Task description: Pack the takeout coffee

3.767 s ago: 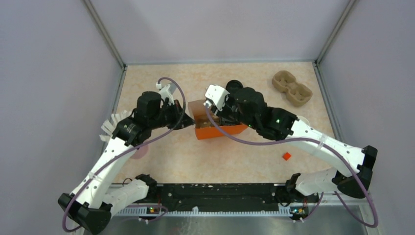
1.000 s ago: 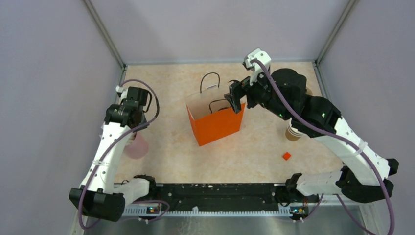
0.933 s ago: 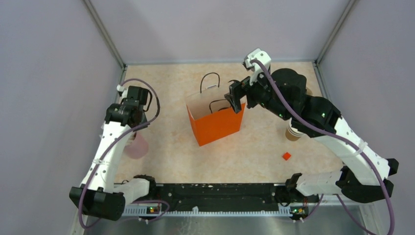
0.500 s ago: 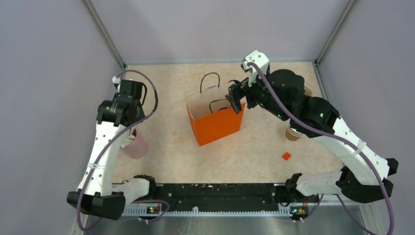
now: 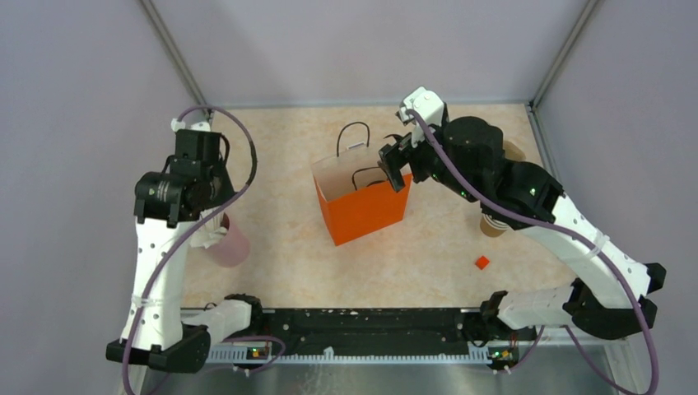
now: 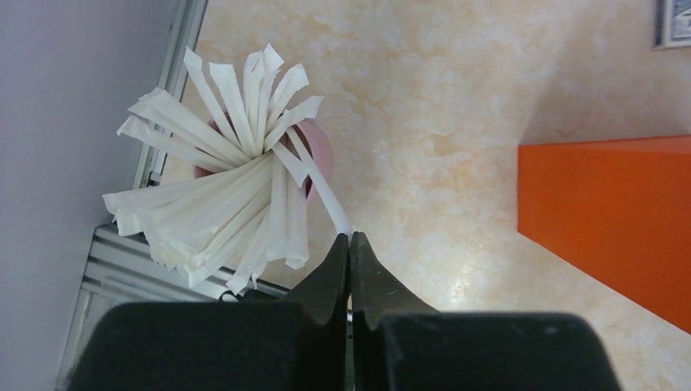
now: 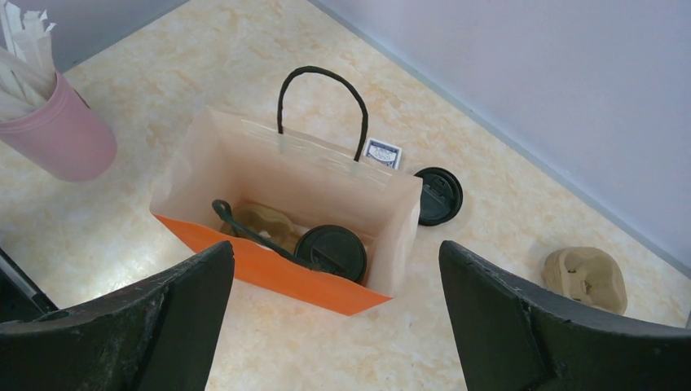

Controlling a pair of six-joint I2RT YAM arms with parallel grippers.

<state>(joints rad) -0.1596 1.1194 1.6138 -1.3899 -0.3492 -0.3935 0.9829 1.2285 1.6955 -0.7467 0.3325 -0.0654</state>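
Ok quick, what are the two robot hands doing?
Left gripper: shut on a white straw.
Right gripper: open, holding nothing.

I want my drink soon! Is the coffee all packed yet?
Nearly. Done: the coffee, black lid on, sits inside the upright orange bag. In hand: the left gripper pinches one wrapped straw from the bunch in the pink cup. Left: that straw is not yet in the bag. The right gripper hangs open above it.
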